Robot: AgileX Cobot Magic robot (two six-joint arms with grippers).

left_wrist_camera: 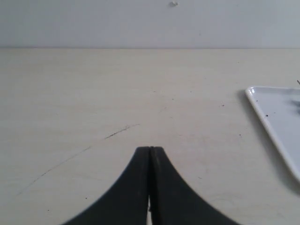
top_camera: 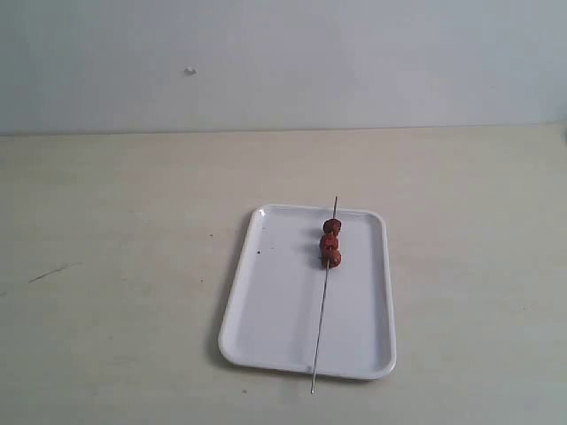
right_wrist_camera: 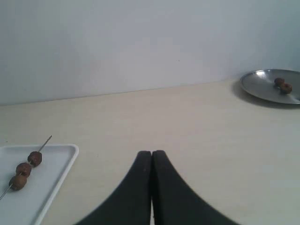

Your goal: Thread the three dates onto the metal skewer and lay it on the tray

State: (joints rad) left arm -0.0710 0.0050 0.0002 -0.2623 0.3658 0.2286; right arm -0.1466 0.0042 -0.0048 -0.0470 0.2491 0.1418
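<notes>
1. The left end effector (left_wrist_camera: 150, 151) has its black, curved fingers pressed together on nothing. It hangs over bare desk (left_wrist_camera: 93, 93).
2. The right end effector (right_wrist_camera: 151, 153) is likewise pressed together and empty, over the desk between the tray (right_wrist_camera: 70, 154) and a steel plate (right_wrist_camera: 262, 89).
3. The three dates (top_camera: 330, 241) sit threaded in a tight row on the metal skewer (top_camera: 322, 305), touching one another, towards its far end in the exterior view.
4. The skewer lies lengthwise on the tray, right of its middle, with both tips poking just past the rims.
5. By the look of it the task is finished; nothing seems left to thread or lay down.
6. The dates are wrinkled, matt, reddish-brown lumps, and the skewer is a thin straight grey rod. The tray is glossy white with rounded corners and a low rim, and the desk is pale, matt and faintly scuffed. The round, shiny plate holds two spare dates (right_wrist_camera: 282, 85), well apart from the tray.
</notes>
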